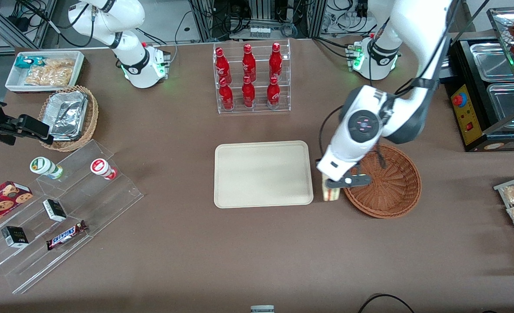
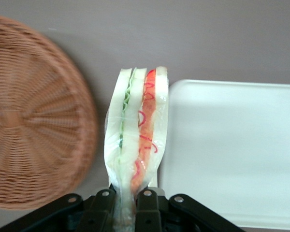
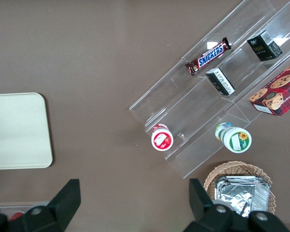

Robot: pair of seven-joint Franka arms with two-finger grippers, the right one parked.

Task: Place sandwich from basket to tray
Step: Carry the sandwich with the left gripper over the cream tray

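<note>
While my arm hangs between two of the task's things, this is how they stand.
Gripper: my gripper (image 1: 334, 184) is above the strip of table between the basket and the tray, level with the tray's nearer end; its fingers (image 2: 146, 202) are clamped on the sandwich.
Sandwich: the sandwich (image 2: 137, 141) stands on edge in my grip, clear-wrapped, with green filling along one layer and red along the other; it is out of the basket and just beside the tray's rim, not over the tray's floor.
Basket: the reddish-brown wicker basket (image 1: 392, 191) sits just beside my gripper, toward my arm's end of the table, with nothing in it.
Tray: the cream tray (image 1: 263, 174) lies flat mid-table, bare.
Bottle rack: a clear rack of red bottles (image 1: 251, 78) stands farther from the front camera than the tray.
</note>
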